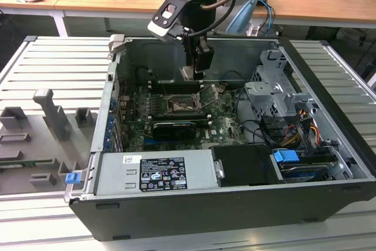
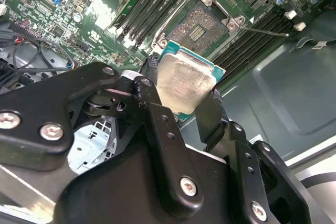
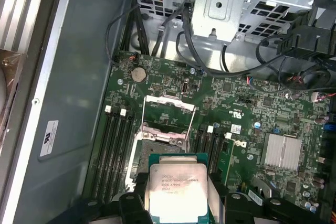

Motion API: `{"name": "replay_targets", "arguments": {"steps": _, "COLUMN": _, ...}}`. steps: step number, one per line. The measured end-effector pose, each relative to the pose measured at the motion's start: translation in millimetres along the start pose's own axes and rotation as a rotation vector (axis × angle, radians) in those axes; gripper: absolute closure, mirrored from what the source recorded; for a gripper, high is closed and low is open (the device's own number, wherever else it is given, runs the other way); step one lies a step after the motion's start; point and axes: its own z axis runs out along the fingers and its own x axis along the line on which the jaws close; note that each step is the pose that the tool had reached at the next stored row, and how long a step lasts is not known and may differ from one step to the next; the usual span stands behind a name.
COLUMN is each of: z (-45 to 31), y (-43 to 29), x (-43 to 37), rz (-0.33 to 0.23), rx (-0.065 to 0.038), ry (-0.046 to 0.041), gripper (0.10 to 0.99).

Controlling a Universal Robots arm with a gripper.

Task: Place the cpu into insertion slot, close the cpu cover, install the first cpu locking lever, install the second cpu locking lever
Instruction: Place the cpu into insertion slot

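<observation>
My gripper (image 1: 192,70) is shut on the cpu (image 1: 187,73), a small square chip with a pale metal face, and holds it in the air above the green board inside the open computer case. In both wrist views the cpu (image 2: 184,83) (image 3: 176,192) sits between the black fingers (image 2: 211,113). The insertion slot (image 2: 202,23) (image 3: 157,141) (image 1: 180,105) lies open below it, dark centre showing. The cpu cover (image 3: 169,109) is swung back off the slot. A thin wire locking lever (image 2: 262,31) sticks out beside the slot.
Long black memory slots (image 3: 113,145) flank the socket on both sides. A metal drive cage (image 1: 276,95) with cables stands at the exterior view's right, and a power supply box (image 1: 155,171) at the front. The case walls (image 1: 111,98) surround the board.
</observation>
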Motion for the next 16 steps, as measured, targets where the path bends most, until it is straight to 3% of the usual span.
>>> {"name": "replay_targets", "arguments": {"steps": 9, "z": 8.8, "y": -1.3, "x": 0.0, "rz": 0.039, "rx": 0.004, "ry": -0.0035, "gripper": 0.557}}
{"name": "replay_targets", "arguments": {"steps": 13, "z": 13.1, "y": -1.8, "x": 0.0, "rz": 0.122, "rx": 0.008, "ry": -0.0099, "gripper": 0.557}}
{"name": "replay_targets", "arguments": {"steps": 16, "z": 15.2, "y": -1.9, "x": -0.1, "rz": 0.144, "rx": 0.008, "ry": -0.0134, "gripper": 0.557}}
